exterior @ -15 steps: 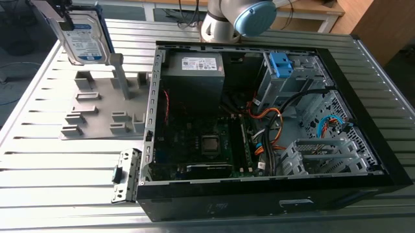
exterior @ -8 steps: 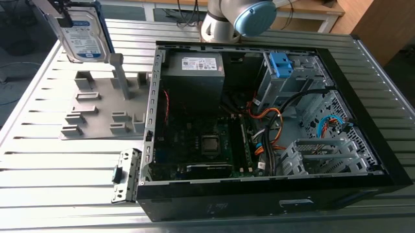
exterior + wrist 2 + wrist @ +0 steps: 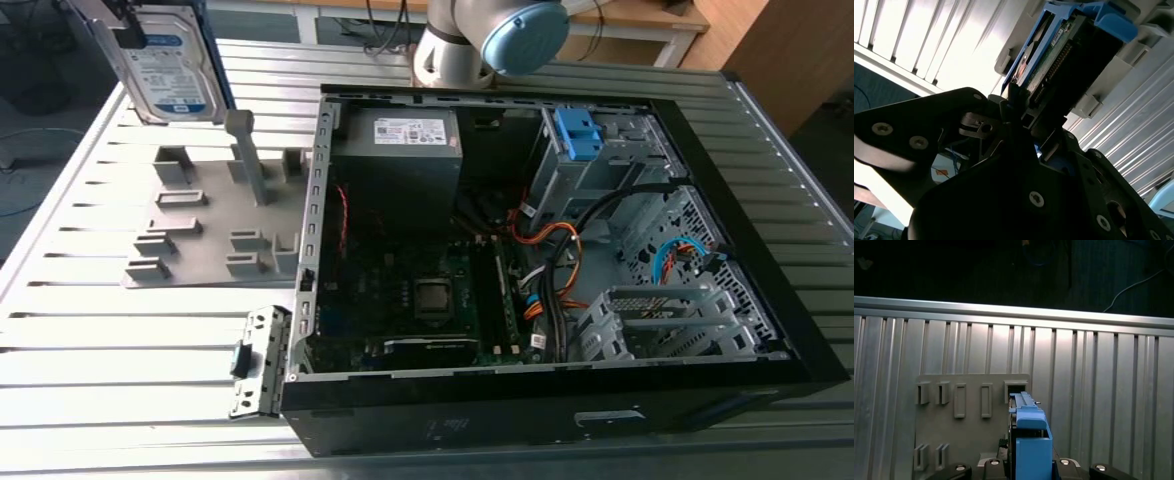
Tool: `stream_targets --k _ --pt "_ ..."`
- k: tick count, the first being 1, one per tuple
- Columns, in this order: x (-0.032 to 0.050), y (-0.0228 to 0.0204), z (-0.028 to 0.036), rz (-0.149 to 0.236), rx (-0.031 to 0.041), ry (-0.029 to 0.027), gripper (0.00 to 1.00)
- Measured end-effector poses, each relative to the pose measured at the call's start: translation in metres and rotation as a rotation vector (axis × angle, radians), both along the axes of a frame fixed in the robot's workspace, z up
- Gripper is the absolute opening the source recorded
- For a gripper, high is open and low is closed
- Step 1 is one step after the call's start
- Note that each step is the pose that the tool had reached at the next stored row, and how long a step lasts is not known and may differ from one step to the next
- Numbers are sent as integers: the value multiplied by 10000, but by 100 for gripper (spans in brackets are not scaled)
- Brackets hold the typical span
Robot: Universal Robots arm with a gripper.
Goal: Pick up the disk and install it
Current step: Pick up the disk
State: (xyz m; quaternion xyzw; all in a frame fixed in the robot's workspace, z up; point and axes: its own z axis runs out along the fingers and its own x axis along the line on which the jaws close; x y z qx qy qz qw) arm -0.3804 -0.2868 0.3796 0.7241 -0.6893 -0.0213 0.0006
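Note:
The disk [image 3: 168, 62], a silver drive with a white-and-blue label, hangs upright at the exterior view's upper left, lifted above the grey slotted holder [image 3: 214, 225]. My gripper [image 3: 130, 36] grips it at its upper edge. In the second wrist view the dark fingers [image 3: 1013, 102] are shut on the end of the disk [image 3: 1054, 55], whose blue bracket [image 3: 1114, 22] frames it. The first wrist view looks down the disk's blue bracket [image 3: 1030, 432] onto the holder [image 3: 969, 422] beneath.
An open black computer case [image 3: 747, 200] lies to the exterior view's right of the holder, with a grey power supply [image 3: 400, 150], a blue latch [image 3: 577, 132], cables and a metal drive cage [image 3: 667, 320]. The arm's base [image 3: 461, 45] stands behind it. A loose metal bracket [image 3: 260, 360] lies on the ribbed table [image 3: 120, 400].

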Motion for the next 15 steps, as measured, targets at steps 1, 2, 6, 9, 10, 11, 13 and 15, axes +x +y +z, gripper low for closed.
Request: stream_targets --k 1,2,6,9,10,11,13,15 --pt "0 0 11 0 0 -1 36" --pt "0 0 21 -1 1 -1 36" --pt "0 0 68 0 1 0 36" --pt "0 0 100 0 0 1 36" --pt "0 0 110 0 1 0 36" --pt "0 0 121 0 1 -1 36" --pt "0 0 144 0 1 -1 36" --pt "0 0 169 -1 1 -1 36"
